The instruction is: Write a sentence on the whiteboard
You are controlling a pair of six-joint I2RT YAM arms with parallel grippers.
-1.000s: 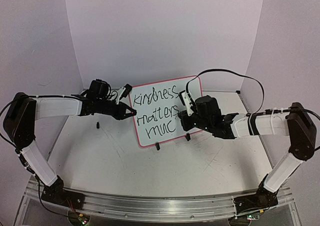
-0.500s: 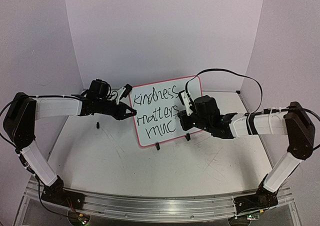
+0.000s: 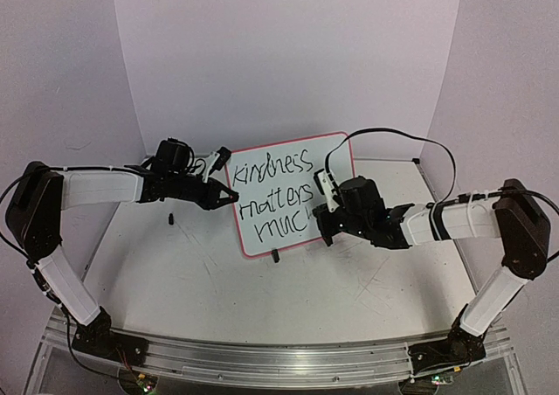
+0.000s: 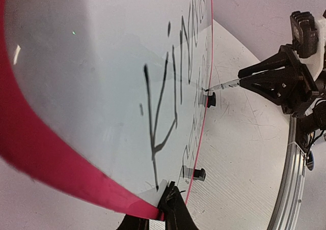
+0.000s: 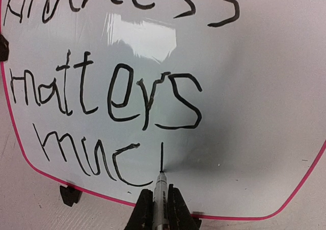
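claw (image 5: 162, 198) clamping marker (image 5: 161, 187), tip on whiteboard (image 5: 265, 113)

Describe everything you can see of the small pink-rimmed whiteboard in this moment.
The small rectangular white board has rounded corners, a thin red-pink rim and a glossy, light-reflecting face. It stands near upright on small black clip feet on the scratched grey tabletop. Black handwritten lettering in three lines reads "Kindness matters muc", then one vertical stroke. The left pincer is shut on its left edge; the slim marker pen held in the shut right pincer touches its face at that stroke's foot.

Grey tabletop (image 3: 262, 290) (scratched), pale backdrop (image 3: 288, 54)
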